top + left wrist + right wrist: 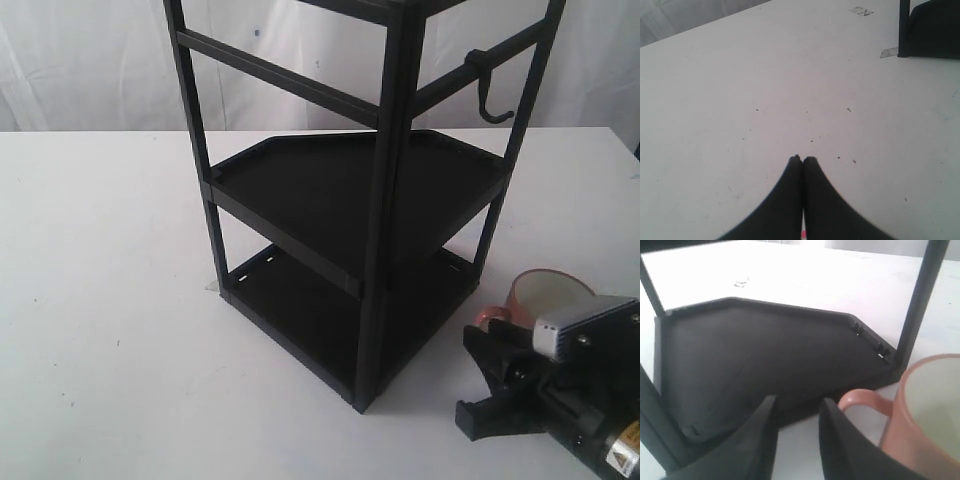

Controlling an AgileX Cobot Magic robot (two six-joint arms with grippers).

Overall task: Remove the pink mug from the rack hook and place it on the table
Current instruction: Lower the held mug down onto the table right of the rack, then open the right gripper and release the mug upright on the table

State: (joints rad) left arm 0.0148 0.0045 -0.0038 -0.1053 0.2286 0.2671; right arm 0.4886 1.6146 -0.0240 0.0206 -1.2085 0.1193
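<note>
The pink mug (545, 290) stands upright on the white table (110, 300), right of the black rack, mouth up and cream inside showing. Its loop handle (865, 400) points toward the rack's bottom shelf. My right gripper (798, 401) is open with nothing between its fingers; one finger lies just beside the handle and the mug (920, 430). In the exterior view this gripper (480, 385) sits low in front of the mug. The rack hook (492, 95) hangs bare from the upper crossbar. My left gripper (802, 159) is shut, hovering over bare table (765, 75).
The black shelving rack (350, 190) fills the middle of the table, with a leg (903, 30) and tape scraps in the left wrist view. Its bottom shelf (765, 355) lies just beyond the right fingers. A rack post (920, 305) rises close behind the mug.
</note>
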